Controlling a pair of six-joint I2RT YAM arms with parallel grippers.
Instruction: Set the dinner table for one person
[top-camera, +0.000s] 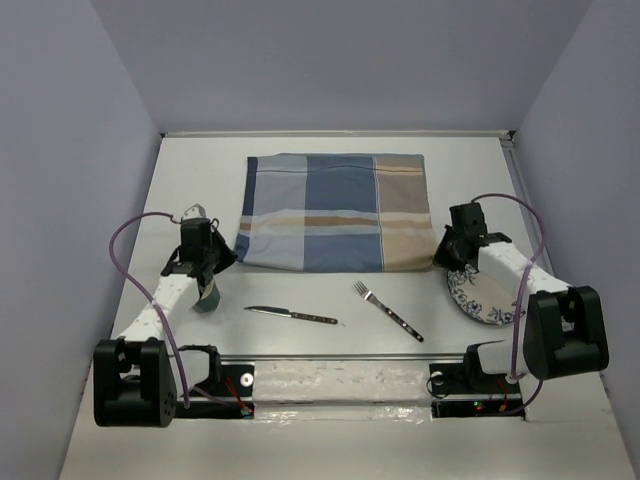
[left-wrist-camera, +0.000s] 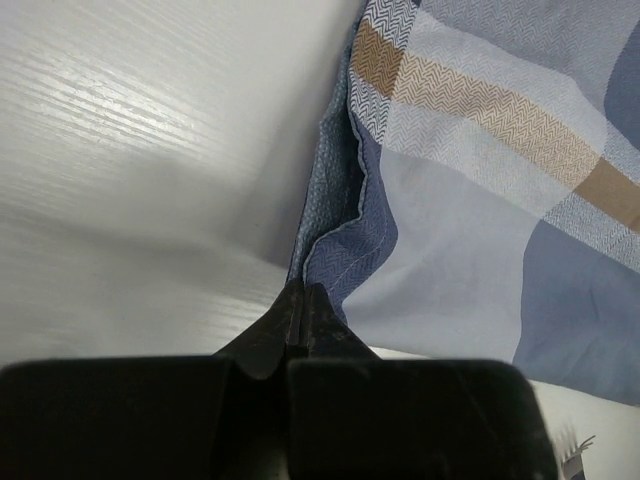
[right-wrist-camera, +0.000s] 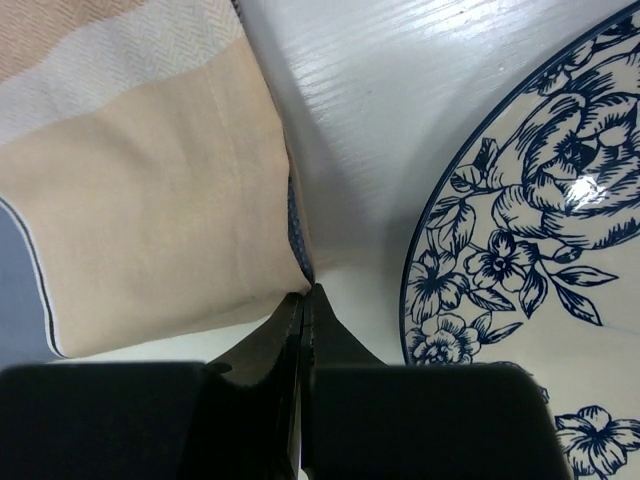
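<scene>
The blue-and-tan plaid mat (top-camera: 330, 210) lies on the white dinner table (top-camera: 200, 180) at the middle back. My left gripper (top-camera: 222, 256) is shut on the mat's near left corner; in the left wrist view (left-wrist-camera: 300, 297) the cloth (left-wrist-camera: 480, 200) bunches up at the fingertips. My right gripper (top-camera: 441, 256) is shut on the near right corner, also seen in the right wrist view (right-wrist-camera: 305, 296), where the tan cloth (right-wrist-camera: 150, 190) meets the fingertips. A blue-flowered plate (top-camera: 478, 297) lies partly under the right arm and fills the right of the right wrist view (right-wrist-camera: 530, 230).
A knife (top-camera: 290, 315) and a fork (top-camera: 388, 311) lie on the table in front of the mat, between the arms. A teal object (top-camera: 207, 296) sits partly hidden under the left arm. Grey walls enclose the table on three sides.
</scene>
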